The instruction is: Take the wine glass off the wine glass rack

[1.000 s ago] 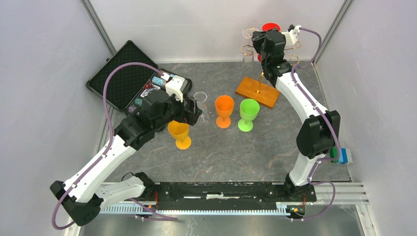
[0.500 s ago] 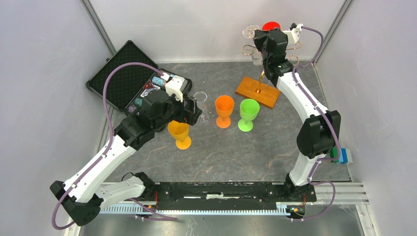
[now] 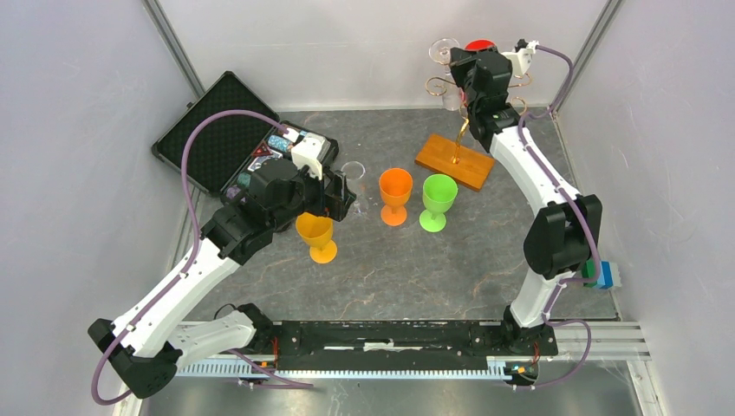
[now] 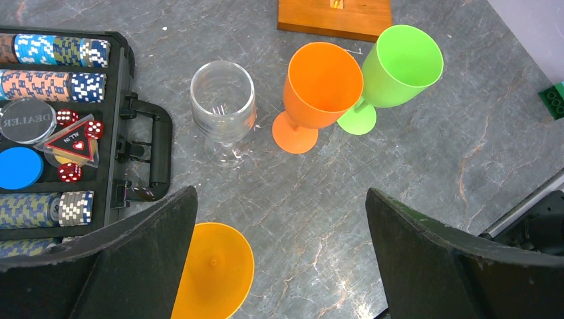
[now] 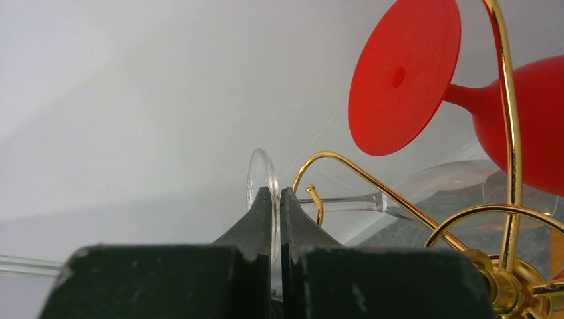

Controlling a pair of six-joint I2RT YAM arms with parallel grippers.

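The wine glass rack (image 3: 459,130) is a gold wire stand on an orange-brown wooden base (image 3: 453,162) at the back right. A clear wine glass (image 3: 443,48) hangs from one curled arm. In the right wrist view its stem (image 5: 346,201) lies in the gold hook and its round foot (image 5: 259,169) sits between my fingers. My right gripper (image 5: 276,196) is shut on that foot, high by the rack top (image 3: 457,61). A red glass (image 5: 406,73) hangs beside it. My left gripper (image 4: 279,199) is open and empty over the table (image 3: 342,195).
On the table stand a clear glass (image 4: 223,100), an orange glass (image 4: 319,83), a green glass (image 4: 399,66) and a yellow-orange glass (image 4: 213,272) by my left finger. An open poker chip case (image 3: 221,130) lies at the back left. Walls close in at the back and on both sides.
My right gripper has shifted slightly up and back at the rack top, and the clear glass's foot has moved with it. The left arm has not moved.
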